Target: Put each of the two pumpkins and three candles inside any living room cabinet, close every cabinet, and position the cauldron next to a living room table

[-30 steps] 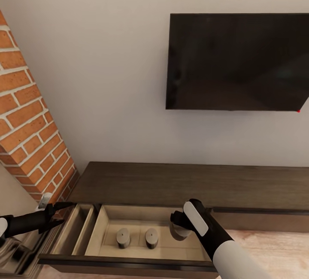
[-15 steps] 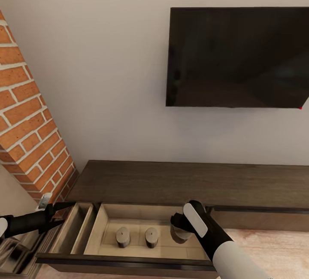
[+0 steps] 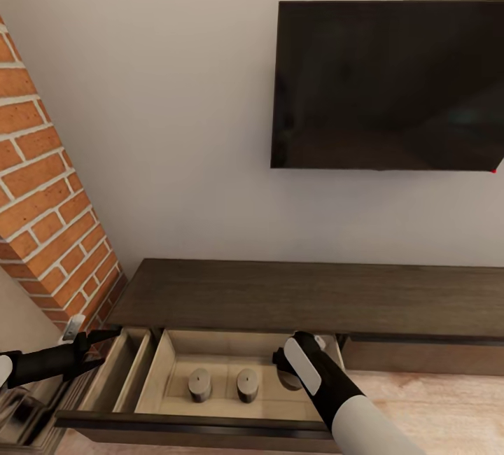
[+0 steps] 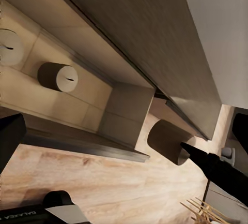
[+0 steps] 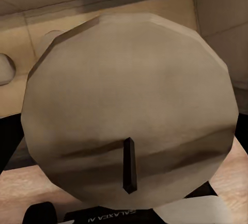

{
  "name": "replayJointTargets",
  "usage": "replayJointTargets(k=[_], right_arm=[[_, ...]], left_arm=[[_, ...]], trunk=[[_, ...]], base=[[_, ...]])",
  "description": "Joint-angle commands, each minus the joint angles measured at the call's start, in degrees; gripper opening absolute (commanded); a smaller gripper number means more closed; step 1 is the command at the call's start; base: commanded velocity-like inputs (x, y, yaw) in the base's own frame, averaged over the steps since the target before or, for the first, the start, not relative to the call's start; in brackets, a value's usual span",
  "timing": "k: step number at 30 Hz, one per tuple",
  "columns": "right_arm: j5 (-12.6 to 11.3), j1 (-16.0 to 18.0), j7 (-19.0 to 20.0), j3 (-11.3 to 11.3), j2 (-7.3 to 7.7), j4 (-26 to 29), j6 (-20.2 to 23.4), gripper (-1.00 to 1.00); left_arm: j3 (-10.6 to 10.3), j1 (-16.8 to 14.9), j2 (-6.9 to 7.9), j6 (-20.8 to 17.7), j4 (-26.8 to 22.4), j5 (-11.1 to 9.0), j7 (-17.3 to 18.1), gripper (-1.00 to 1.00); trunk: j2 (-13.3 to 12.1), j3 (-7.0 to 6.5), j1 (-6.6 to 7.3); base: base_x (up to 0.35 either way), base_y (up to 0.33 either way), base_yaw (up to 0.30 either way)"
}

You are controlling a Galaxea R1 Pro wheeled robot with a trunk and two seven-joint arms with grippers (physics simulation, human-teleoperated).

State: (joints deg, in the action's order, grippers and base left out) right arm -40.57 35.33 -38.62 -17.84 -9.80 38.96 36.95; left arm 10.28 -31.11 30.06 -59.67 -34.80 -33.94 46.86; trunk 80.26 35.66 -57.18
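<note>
Beneath a wall-mounted television (image 3: 386,84), the cabinet (image 3: 308,297) has a drawer (image 3: 231,378) pulled out, two candles (image 3: 199,384) standing inside. The right claw (image 3: 290,371) grips a third candle (image 5: 129,110) over the drawer's right end. The left claw (image 3: 94,351) hangs parted and empty beside the drawer's left edge.

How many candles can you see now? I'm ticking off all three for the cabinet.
3. Two candles stand side by side in the open drawer, the left one and the right one. The third candle is held in the right end effector, over the same drawer.

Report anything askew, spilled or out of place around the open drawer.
Nothing stands out. Two candles stand upright in the open drawer of the cabinet, and the right gripper holds a third candle over the same drawer.
</note>
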Motion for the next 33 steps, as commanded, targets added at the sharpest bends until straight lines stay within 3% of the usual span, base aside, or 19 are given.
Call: replayJointTargets(k=[1, 33], right_arm=[[-0.03, 0.00, -0.05, 0.00, -0.03, 0.00, -0.09, -1.00], [0.14, 0.00, -0.05, 0.04, -0.20, -0.81, -0.12, -1.00]], left_arm=[[0.00, 0.00, 0.00, -0.01, 0.00, -0.02, 0.00, 1.00], [0.00, 0.00, -0.06, -0.01, 0.00, 0.10, -0.01, 1.00]], trunk=[[0.42, 0.18, -0.23], [13.25, 5.93, -7.25]], base=[[0.000, 0.000, 0.000], [0.000, 0.000, 0.000]])
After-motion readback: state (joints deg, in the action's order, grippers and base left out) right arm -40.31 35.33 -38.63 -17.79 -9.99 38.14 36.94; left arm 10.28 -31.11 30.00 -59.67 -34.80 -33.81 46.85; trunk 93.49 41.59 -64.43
